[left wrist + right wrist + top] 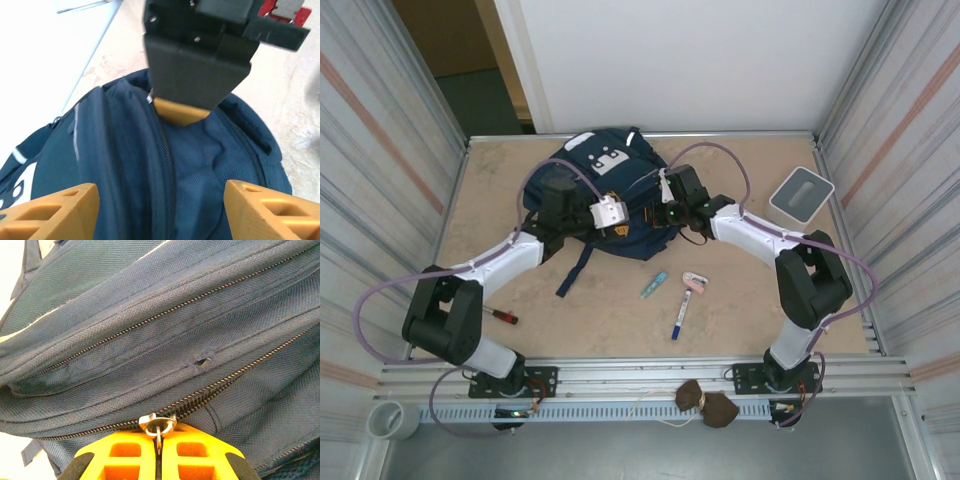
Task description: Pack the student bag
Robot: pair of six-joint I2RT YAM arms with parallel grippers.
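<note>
right jaws: pinch zip pull (157, 424), likely to open student bag (200, 150) | left jaws: spread above its fabric

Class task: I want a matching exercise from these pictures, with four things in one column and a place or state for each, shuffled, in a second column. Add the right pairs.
Column A
1. left gripper
2. right gripper
3. red-handled screwdriver
4. grey tray

Column B
a. far right of the table
b. open, over the student bag
c. near left of the table
d. shut on a zipper pull

Pairs: 1-b, 2-d, 3-c, 4-a
</note>
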